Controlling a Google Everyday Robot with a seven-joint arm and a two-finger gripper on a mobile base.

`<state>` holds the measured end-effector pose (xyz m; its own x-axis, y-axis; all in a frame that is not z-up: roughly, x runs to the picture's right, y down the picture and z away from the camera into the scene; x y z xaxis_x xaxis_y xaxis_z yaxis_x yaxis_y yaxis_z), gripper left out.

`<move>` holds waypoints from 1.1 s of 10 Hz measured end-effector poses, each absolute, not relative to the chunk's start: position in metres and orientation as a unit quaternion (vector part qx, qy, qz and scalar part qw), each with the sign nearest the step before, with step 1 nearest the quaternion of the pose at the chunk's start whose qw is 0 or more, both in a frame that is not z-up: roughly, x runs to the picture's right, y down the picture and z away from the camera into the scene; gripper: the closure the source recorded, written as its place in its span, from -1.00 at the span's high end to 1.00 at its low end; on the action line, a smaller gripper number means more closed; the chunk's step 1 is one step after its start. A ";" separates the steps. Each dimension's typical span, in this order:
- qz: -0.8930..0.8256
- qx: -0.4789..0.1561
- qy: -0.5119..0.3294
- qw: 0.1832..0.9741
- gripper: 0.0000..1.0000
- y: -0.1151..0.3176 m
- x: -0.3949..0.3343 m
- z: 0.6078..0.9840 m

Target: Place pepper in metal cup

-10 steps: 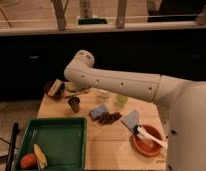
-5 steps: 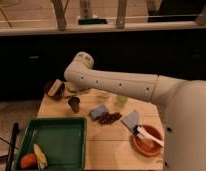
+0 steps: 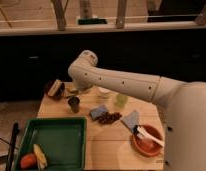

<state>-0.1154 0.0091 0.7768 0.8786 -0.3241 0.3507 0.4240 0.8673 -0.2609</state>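
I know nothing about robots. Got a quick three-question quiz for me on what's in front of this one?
1. True or false: the small dark grey metal cup stands inside the green plastic tray.
2. What lies in the tray's near-left corner? A) an orange round fruit and a yellow piece; B) a spoon; C) nothing.
3. Fill in: seen from the camera, the claw hangs low at the wooden table's far-____ corner.
Key: 1 false; 2 A; 3 left.

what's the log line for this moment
gripper: back-left of table, by metal cup | cup: upright | pepper: not made out
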 end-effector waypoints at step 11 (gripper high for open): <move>-0.348 -0.245 -0.192 0.884 -1.00 0.044 -0.152 0.801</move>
